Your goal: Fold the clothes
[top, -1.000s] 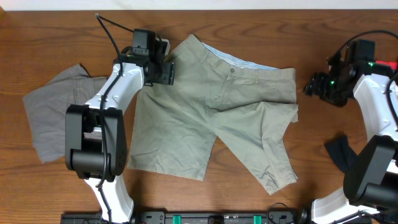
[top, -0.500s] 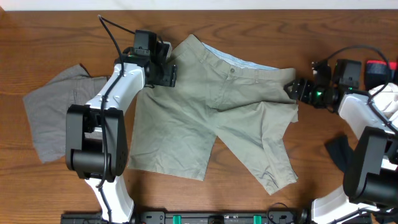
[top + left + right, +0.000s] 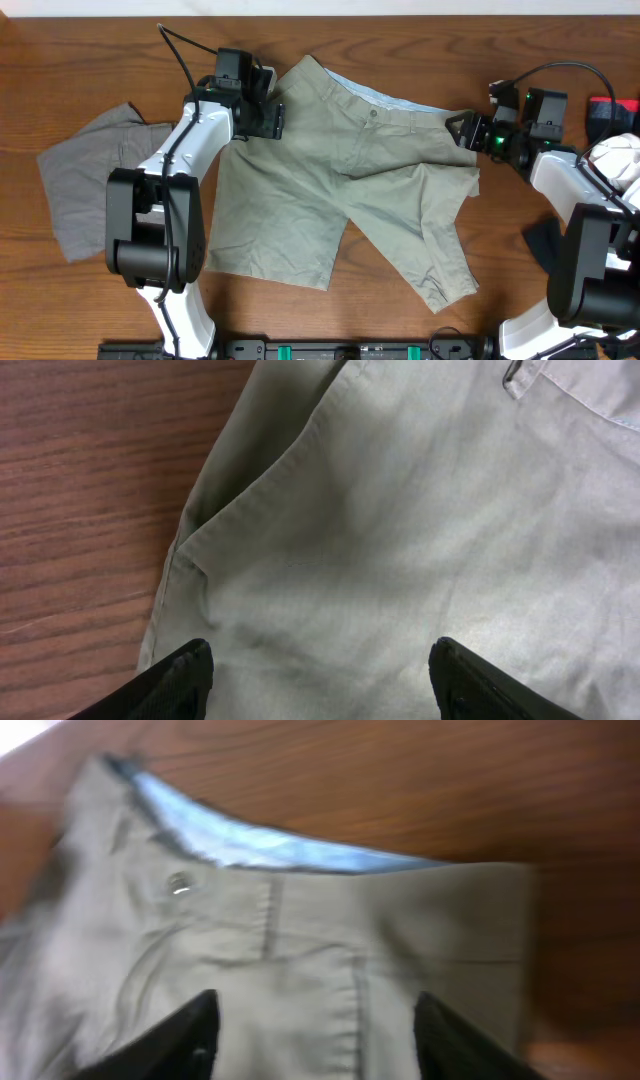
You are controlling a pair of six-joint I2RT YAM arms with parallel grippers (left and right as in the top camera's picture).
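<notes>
The large khaki shorts (image 3: pixel 360 190) lie in the middle of the table, the right leg folded and rumpled, waistband toward the back, with the pale blue inner band (image 3: pixel 260 845) and a button (image 3: pixel 180 883) showing. Smaller grey shorts (image 3: pixel 85 180) lie at the far left. My left gripper (image 3: pixel 265 112) hovers open over the khaki shorts' left hip; its fingers (image 3: pixel 190 670) straddle bare fabric (image 3: pixel 400 530) by the side seam. My right gripper (image 3: pixel 462 128) is open at the right end of the waistband, with the cloth (image 3: pixel 330 950) below its jaws. Neither gripper holds anything.
A dark cloth item (image 3: pixel 545 245) lies near the right arm's base, with a white object (image 3: pixel 615 155) and something red (image 3: pixel 605 108) at the far right edge. Bare wooden table (image 3: pixel 520 60) surrounds the shorts.
My right arm has swung in from the far right to the right end of the khaki waistband. The left arm and both pairs of shorts have not moved.
</notes>
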